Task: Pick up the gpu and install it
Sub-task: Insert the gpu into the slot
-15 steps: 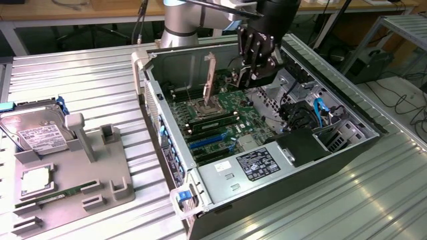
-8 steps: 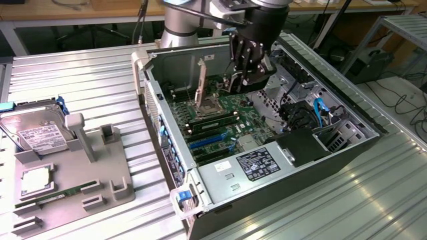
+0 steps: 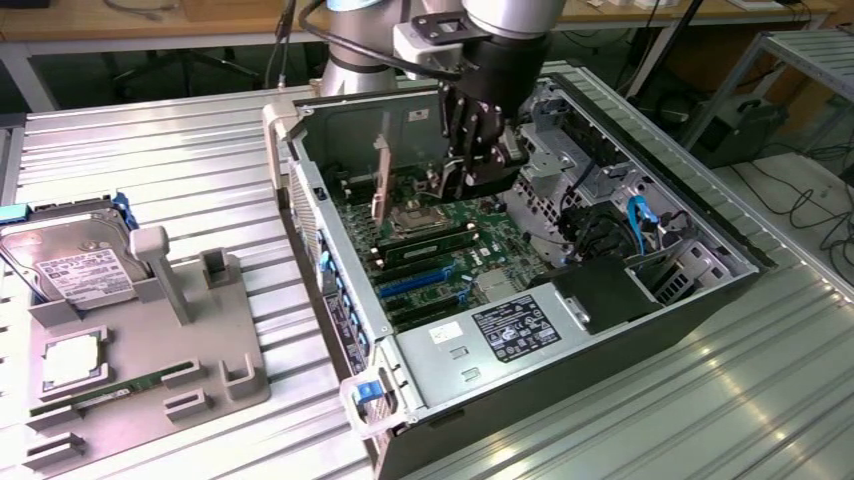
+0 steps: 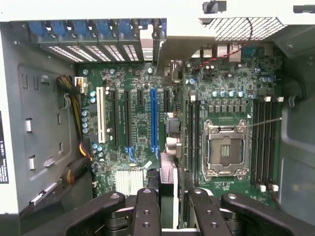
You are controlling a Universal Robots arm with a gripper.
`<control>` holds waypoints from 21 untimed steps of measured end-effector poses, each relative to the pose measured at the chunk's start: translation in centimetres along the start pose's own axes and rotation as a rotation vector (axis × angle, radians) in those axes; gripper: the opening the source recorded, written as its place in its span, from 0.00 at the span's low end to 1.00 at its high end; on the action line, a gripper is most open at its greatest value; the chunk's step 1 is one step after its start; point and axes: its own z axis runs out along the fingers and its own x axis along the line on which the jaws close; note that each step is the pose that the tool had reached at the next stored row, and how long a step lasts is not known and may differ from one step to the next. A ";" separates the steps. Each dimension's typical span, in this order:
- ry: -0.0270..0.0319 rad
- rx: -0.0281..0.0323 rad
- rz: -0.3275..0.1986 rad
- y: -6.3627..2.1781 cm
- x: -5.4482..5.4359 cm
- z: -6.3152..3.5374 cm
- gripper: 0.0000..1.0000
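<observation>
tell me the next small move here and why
Probably a small sideways nudge before lowering. The gripper holds the gpu edge-on above the motherboard, and the card's edge looks to sit just beside the long blue slot rather than over it.

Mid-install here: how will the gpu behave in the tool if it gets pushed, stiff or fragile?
Likely stiff: the gpu is a thin card held edge-on in the tool, showing no sag. Probably light, though its metal bracket end may pull it off level. Fragile if forced: exposed parts crowd the motherboard below.
</observation>
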 end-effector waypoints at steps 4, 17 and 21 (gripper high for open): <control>-0.0002 -0.0004 -0.001 0.01 0.6 0.92 0.27; -0.0004 -0.0090 -0.035 0.93 1.5 4.16 0.27; 0.0001 -0.0071 -0.012 1.01 1.5 5.76 0.27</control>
